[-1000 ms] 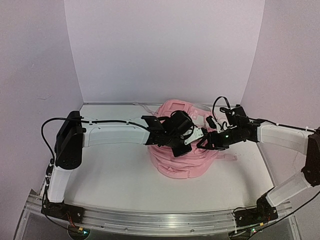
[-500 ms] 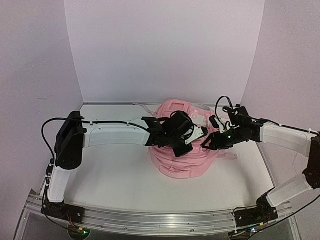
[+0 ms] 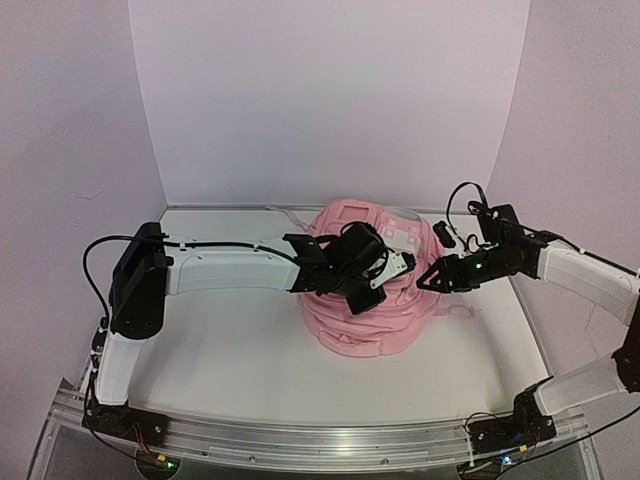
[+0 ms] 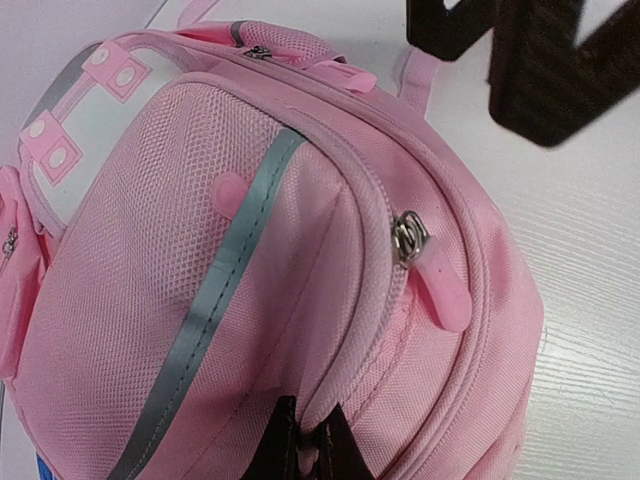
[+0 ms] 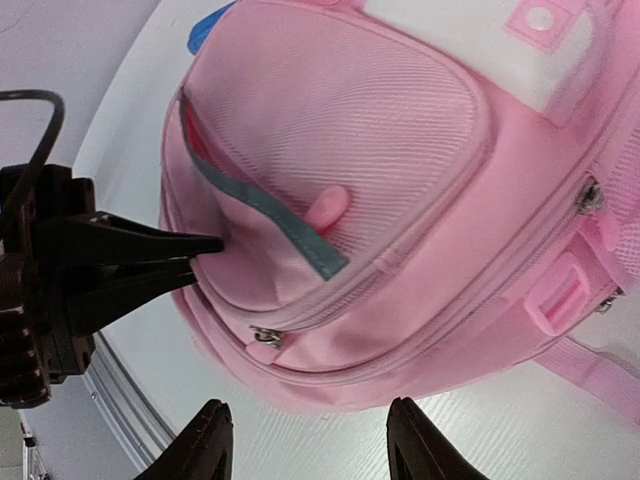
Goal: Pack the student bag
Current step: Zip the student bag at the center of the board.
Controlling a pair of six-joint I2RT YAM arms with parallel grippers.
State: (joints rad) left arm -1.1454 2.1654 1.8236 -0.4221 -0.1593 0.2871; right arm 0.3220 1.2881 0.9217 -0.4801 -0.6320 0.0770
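Note:
The student bag (image 3: 365, 320), a big pink backpack with grey trim, lies in the middle of the table. My left gripper (image 4: 303, 448) is shut on a fold of its pink fabric beside a pocket zip; it also shows in the top view (image 3: 380, 290) and the right wrist view (image 5: 195, 248). A pink zip pull (image 4: 436, 292) hangs just beyond that pinch. My right gripper (image 5: 312, 445) is open with nothing between its fingers, over the table at the bag's right side (image 3: 427, 281), close to another zip slider (image 5: 265, 338) and clear of the fabric.
A blue item (image 5: 207, 28) peeks out from under the bag's far edge. A pink strap (image 3: 455, 312) trails onto the white table (image 3: 220, 350) at the right. Lilac walls close in the back and both sides.
My right gripper has drawn back to the right, away from the bag, and its jaws have narrowed a little. The left gripper has kept its pinch in place.

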